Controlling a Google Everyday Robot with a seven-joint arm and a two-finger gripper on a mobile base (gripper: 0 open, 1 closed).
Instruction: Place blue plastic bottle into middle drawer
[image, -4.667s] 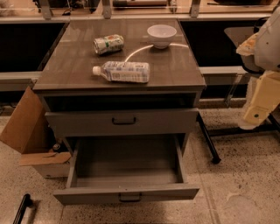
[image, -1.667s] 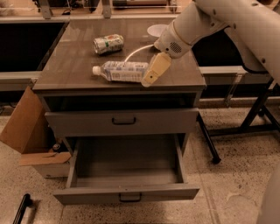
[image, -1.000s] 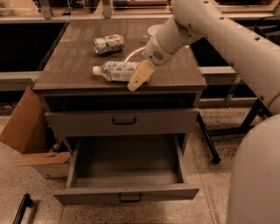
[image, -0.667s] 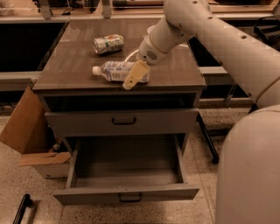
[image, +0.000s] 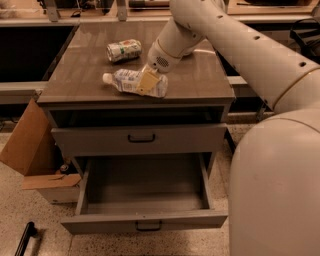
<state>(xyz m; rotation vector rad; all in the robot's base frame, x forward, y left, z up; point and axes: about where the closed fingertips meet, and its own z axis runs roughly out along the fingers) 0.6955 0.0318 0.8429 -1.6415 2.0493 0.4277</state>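
The blue plastic bottle (image: 126, 81) lies on its side on the cabinet top, white cap to the left, near the front edge. My gripper (image: 148, 81) is down on the bottle's right half, right over its label, with the white arm reaching in from the upper right. The middle drawer (image: 145, 186) is pulled out wide open below, and nothing is in it. Its dark bar handle (image: 148, 226) faces the camera.
A crushed green-white can (image: 123, 50) lies behind the bottle on the cabinet top (image: 200, 82). The upper handled drawer (image: 140, 139) is shut. An open cardboard box (image: 31, 150) stands at the cabinet's left. A dark bar (image: 24, 238) lies on the floor at lower left.
My gripper has moved left and down from the right of the cabinet to on top of the bottle. The bottle has shifted and turned slightly; the can and the drawer have not moved.
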